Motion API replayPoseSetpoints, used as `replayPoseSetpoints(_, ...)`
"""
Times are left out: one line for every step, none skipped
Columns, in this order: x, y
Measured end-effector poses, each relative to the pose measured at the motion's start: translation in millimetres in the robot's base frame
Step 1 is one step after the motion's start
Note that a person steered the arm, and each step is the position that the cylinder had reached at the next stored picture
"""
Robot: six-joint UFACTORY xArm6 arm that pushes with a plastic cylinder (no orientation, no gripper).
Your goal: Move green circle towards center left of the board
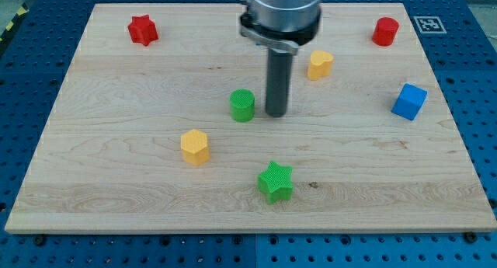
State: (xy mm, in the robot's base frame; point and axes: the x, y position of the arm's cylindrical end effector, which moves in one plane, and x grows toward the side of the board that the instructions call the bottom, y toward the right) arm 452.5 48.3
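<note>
My tip (276, 113) rests just right of the green circle (242, 105), near the board (116, 182) centre, a small gap between them. I count seven blocks showing: two green, two yellow, two red, one blue

Board (116, 81) — pale wood, matt, with visible grain and a small dark knot at 5 o'clock from my tip (276, 113). Green circle (242, 105) and green star (276, 182) — ridged, matt plastic-looking surfaces. Rod above my tip: dark, smooth, faintly sheened, under a metallic grey collar (279, 19).
</note>
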Motion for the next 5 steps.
replayPoseSetpoints(-9.7,-14.0)
replayPoseSetpoints(-9.8,-86.9)
replayPoseSetpoints(-13.4,-95.1)
replayPoseSetpoints(1.7,-58.8)
replayPoseSetpoints(26.7,-74.7)
